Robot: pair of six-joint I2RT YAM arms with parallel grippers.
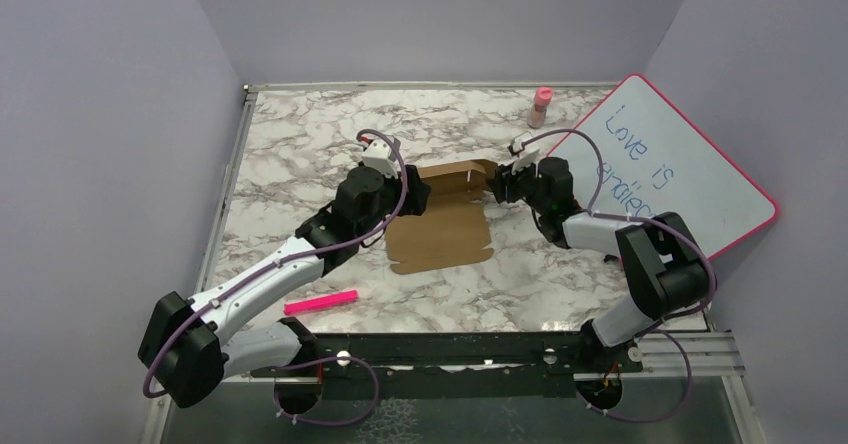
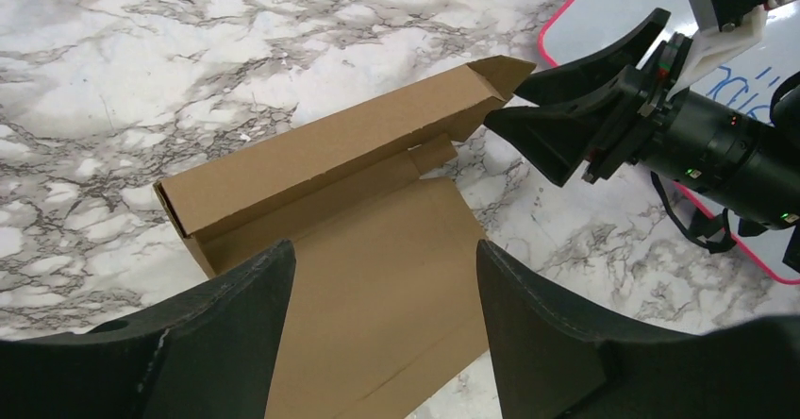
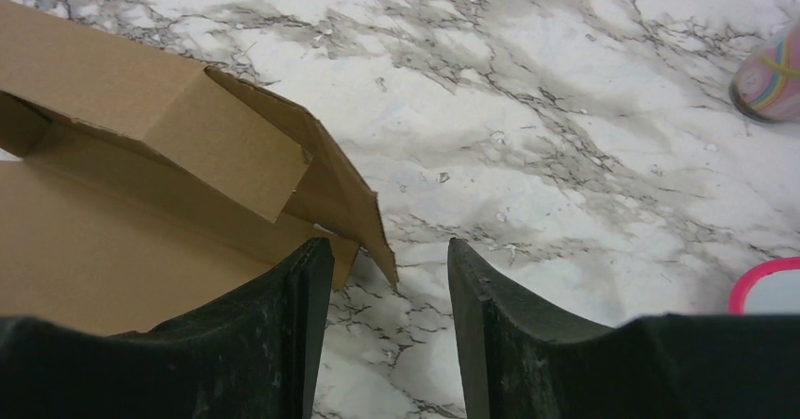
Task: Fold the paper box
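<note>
The paper box (image 1: 440,229) lies in the middle of the marble table as a flat brown panel, its far wall (image 1: 452,175) folded up into a hollow strip. My left gripper (image 1: 418,200) is at the box's left side. In the left wrist view it (image 2: 385,249) stands open above the flat panel (image 2: 377,277), holding nothing. My right gripper (image 1: 497,182) is at the right end of the raised wall. In the right wrist view it (image 3: 389,244) is open, and the pointed corner flap (image 3: 349,197) reaches just into its gap without being clamped.
A pink-framed whiteboard (image 1: 680,179) leans at the right, close behind the right arm. A pink bottle (image 1: 541,106) stands at the back. A pink marker (image 1: 320,302) lies near the front left. Lilac walls enclose the table on three sides.
</note>
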